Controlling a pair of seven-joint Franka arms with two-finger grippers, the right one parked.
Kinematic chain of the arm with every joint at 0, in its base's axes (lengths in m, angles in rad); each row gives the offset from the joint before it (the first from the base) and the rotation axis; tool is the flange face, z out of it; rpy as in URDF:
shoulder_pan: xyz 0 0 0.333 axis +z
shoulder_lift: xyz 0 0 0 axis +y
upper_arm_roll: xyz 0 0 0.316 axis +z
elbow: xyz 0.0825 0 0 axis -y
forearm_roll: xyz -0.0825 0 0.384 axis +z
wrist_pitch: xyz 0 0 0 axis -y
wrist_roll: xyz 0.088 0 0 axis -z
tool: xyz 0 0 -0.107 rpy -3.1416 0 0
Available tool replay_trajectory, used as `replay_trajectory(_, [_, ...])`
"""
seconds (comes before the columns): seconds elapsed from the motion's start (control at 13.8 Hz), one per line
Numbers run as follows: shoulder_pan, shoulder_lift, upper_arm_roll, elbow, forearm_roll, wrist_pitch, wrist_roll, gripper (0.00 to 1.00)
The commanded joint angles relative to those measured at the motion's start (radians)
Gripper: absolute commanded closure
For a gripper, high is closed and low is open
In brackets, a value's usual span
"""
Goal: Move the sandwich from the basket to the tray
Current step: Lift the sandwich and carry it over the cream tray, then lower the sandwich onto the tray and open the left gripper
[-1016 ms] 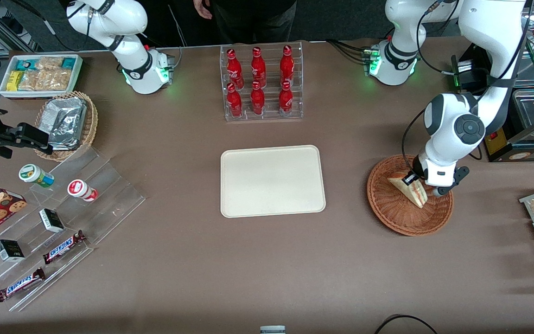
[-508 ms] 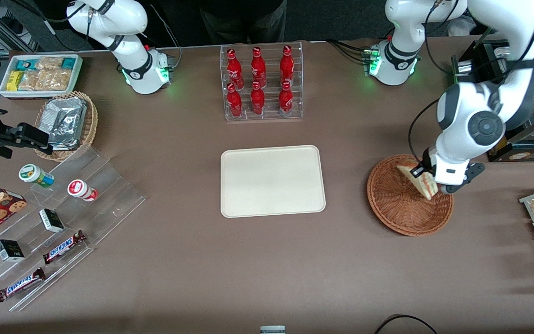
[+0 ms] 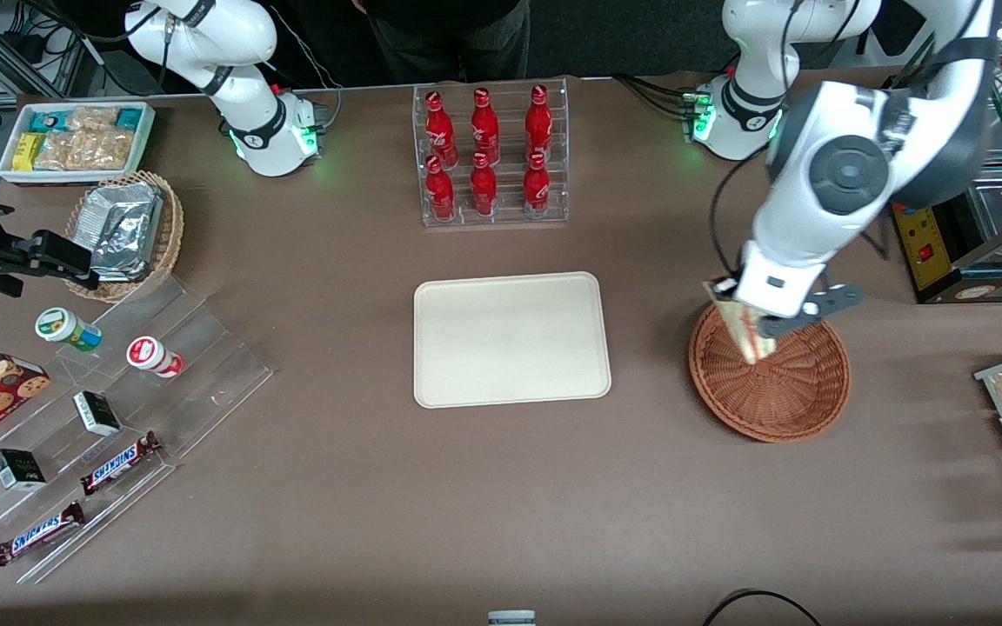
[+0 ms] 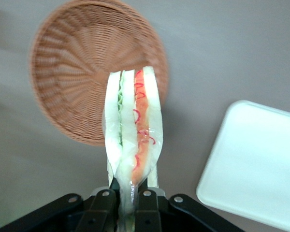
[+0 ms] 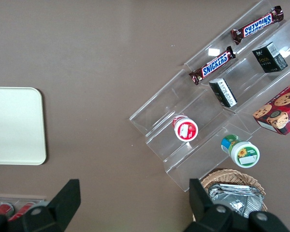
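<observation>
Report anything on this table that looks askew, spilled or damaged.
Nothing stands out. The gripper is shut on the sandwich, holding it intact above the basket, layers together. The tray lies flat and bare. The red bottles stand upright in their rack.

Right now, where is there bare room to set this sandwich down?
The gripper, shut on the sandwich, hangs over the basket. The tray is entirely bare, and bare tabletop separates it from the basket. It is crowded only toward the parked arm's end: acrylic steps with Snickers bars.
</observation>
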Motion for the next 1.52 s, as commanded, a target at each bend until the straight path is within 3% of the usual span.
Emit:
replay_trajectory(0.0, [-0.059, 0.122, -0.017, 0.133, -0.057, -0.018, 0.039, 1.00])
replay_trajectory(0.15, [-0.155, 0.194, -0.015, 0.183, -0.072, 0.008, 0.027, 1.00])
replay_trajectory(0.29, [-0.185, 0.251, -0.018, 0.209, -0.127, 0.058, 0.026, 1.00])
replay_trajectory(0.73, [-0.350, 0.434, -0.009, 0.300, -0.121, 0.210, -0.022, 1.00])
replay_trajectory(1.02, [-0.404, 0.529, -0.007, 0.354, -0.011, 0.216, -0.082, 1.00])
replay_trajectory(1.45, [-0.418, 0.593, -0.006, 0.355, 0.050, 0.293, -0.120, 1.00])
